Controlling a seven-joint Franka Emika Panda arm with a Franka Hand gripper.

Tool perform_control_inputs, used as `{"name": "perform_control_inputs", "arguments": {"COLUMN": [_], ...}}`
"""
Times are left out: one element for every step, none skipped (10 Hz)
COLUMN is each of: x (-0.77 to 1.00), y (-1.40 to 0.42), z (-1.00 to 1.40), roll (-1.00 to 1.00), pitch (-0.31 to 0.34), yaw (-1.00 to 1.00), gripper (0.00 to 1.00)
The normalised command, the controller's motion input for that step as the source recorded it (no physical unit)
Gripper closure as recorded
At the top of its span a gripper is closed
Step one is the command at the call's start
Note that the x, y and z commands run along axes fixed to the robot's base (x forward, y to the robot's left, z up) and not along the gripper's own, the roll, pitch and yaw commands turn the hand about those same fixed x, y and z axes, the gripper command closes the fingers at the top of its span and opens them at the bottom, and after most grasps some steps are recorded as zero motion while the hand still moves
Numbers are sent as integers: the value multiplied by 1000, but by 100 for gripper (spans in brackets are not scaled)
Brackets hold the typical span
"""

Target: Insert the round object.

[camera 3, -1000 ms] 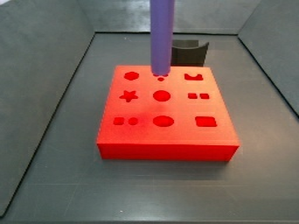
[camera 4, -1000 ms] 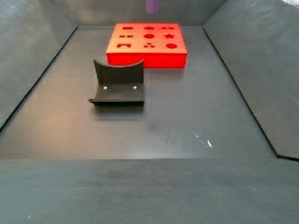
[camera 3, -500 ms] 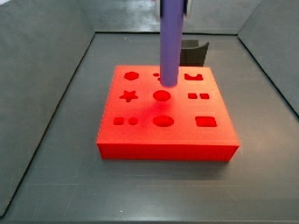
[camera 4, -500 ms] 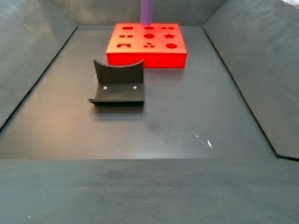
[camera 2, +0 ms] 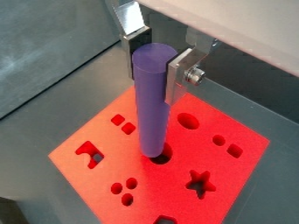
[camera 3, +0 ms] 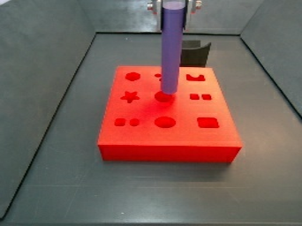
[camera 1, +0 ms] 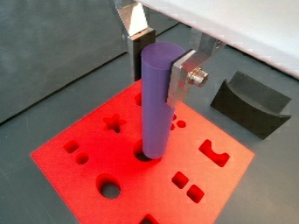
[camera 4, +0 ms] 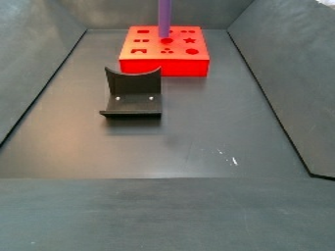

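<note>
My gripper [camera 1: 162,59] is shut on the round object, a smooth purple rod [camera 1: 156,101], and holds it upright by its upper end over the red block [camera 1: 87,171]. The gripper also shows in a wrist view [camera 2: 158,61] and at the top edge of a side view [camera 3: 174,4]. The rod's lower end hangs just above the round hole in the middle of the block in both wrist views and in a side view [camera 3: 165,92]. In a side view only the rod [camera 4: 167,18] shows above the red block [camera 4: 167,65]; the gripper is out of view there.
The red block [camera 3: 165,146] has several other cut-outs: a star, squares, a larger round hole. The dark fixture stands on the floor beside the block [camera 4: 131,93], [camera 3: 195,51], [camera 1: 251,103]. Grey walls enclose the dark floor [camera 4: 170,157].
The gripper has come down with the rod and shifted slightly; the rod's tip went from above the block's back row to just above the middle round hole.
</note>
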Motion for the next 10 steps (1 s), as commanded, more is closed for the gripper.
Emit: {"name": "perform_control_inputs", "arguments": {"x": [-31, -66, -114, -203, -266, -131, 0, 103, 151, 197], "y": [0, 0, 0, 0, 0, 0, 17, 37, 34, 29], "z": [-217, -169, -106, 0, 26, 0, -66, -166, -249, -286], "roll": [-194, -197, -143, -153, -134, -106, -29, -1, 0, 0], "pitch": [-106, -116, -63, -33, -10, -13, -24, -3, -3, 0], "yaw": [-106, -157, -157, -197, -200, -157, -17, 0, 0, 0], "gripper": [100, 100, 100, 100, 100, 100, 100, 100, 100, 100]}}
